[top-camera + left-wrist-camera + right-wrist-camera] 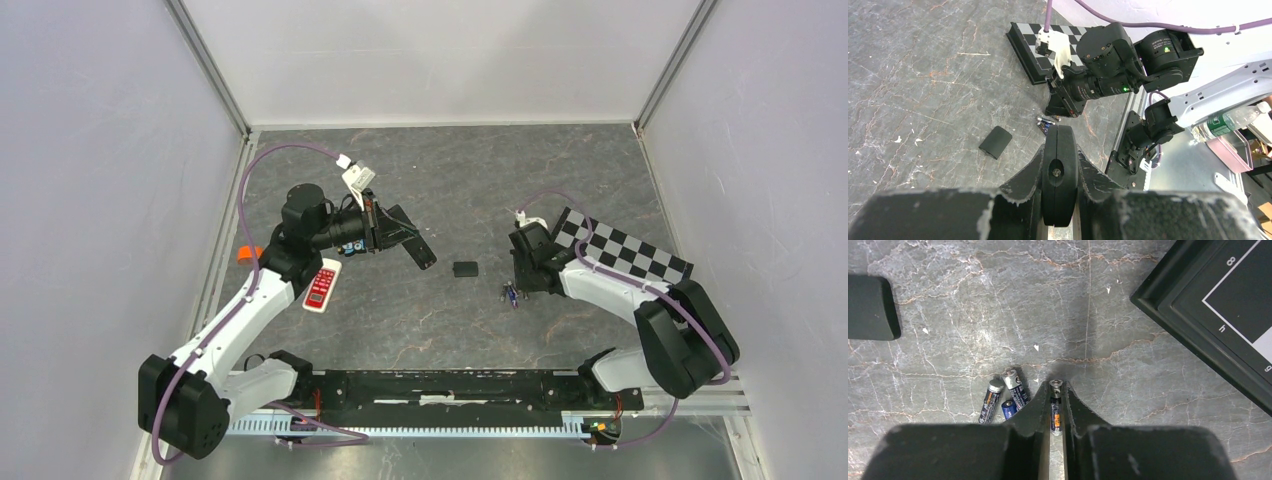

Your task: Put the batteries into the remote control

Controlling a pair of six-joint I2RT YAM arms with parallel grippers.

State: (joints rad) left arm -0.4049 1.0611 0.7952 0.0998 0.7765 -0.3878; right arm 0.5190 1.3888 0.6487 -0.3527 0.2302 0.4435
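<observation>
My left gripper (372, 226) is shut on a black remote control (412, 240) and holds it above the table. In the left wrist view the remote (1060, 170) shows end-on, clamped between the jaws. Its black battery cover (465, 268) lies loose on the table to the right. My right gripper (1056, 386) is down at the table, shut on one battery (1055, 412) that lies lengthwise between its fingers. Three more batteries (1004, 399) lie just left of those fingers. In the top view the batteries (511, 293) are tiny, at the tip of my right gripper (520, 282).
A red and white remote (322, 286) lies on the table below my left arm. A checkerboard plate (622, 248) sits behind my right arm and fills the upper right corner (1218, 315) of the right wrist view. White walls close off three sides.
</observation>
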